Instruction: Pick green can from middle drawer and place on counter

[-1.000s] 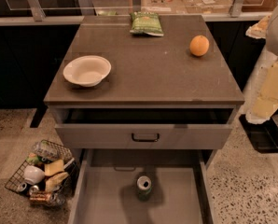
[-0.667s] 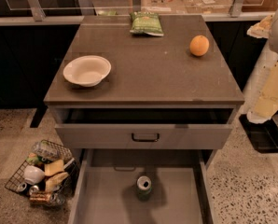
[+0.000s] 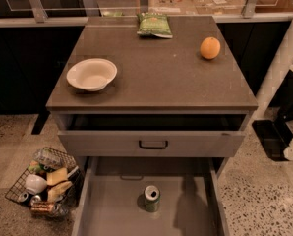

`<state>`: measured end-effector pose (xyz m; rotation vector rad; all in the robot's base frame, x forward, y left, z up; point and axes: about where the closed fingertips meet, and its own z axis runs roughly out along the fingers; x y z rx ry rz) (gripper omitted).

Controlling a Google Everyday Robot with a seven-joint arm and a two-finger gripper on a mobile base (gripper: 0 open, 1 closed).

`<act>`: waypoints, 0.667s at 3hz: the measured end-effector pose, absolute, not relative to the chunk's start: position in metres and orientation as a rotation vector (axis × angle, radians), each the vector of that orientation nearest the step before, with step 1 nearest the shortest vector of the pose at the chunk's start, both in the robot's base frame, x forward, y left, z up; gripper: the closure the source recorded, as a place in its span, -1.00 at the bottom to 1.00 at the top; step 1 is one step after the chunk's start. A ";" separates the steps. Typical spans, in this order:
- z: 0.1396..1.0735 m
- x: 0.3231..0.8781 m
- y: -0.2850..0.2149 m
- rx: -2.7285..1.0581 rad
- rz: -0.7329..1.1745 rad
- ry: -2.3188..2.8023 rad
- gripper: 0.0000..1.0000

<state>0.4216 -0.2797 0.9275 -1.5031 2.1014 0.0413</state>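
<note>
Soft, rather dim overhead light. The counter (image 3: 151, 77) is evenly lit, without glare; the bowl (image 3: 91, 74) on it casts a faint shadow. Below the counter, the drawer (image 3: 112, 205) floor carries dark shadows either side of the can (image 3: 152, 198). Right of the counter, pale arm parts (image 3: 284, 58) are blurred, and the gripper can barely be made out among them.

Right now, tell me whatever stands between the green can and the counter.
The partly open top drawer juts out between the green can, which stands upright in the middle drawer, and the counter above. The can already stands forward of that drawer front and can rise straight up. The tool is just in view at the far right edge.
</note>
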 end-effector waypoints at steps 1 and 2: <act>0.873 0.410 -0.303 -1.366 0.151 2.017 -1.00; 0.836 0.399 -0.302 -1.258 0.286 1.882 -1.00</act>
